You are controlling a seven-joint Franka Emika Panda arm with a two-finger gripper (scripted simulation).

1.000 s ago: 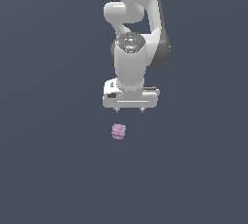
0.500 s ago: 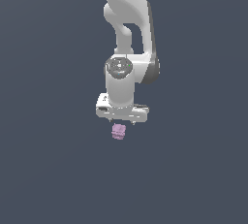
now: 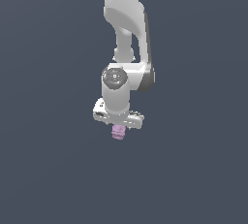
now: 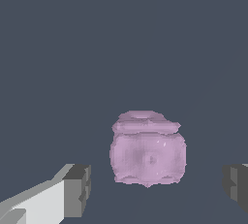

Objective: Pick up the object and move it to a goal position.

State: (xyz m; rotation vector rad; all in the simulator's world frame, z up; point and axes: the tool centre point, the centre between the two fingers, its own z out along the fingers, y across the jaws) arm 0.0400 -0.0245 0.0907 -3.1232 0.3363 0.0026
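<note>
Spreading wide, the gripper [image 4: 155,189] is seen with its dark fingertips [image 4: 80,189] apart on either side of the object [image 4: 147,152], untouched; beyond, the pink block is framed by dark grey ground [image 4: 121,34].

The arm's white wrist hides the top of the object [image 3: 118,132] and the jaws in the exterior view.

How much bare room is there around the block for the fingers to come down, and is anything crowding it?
The pink block sits between the open gripper fingers, with a bare gap on each side: one to the grey fingertip, one to the other pad. In the exterior view the surface all round is bare; only the gripper itself is close.
</note>
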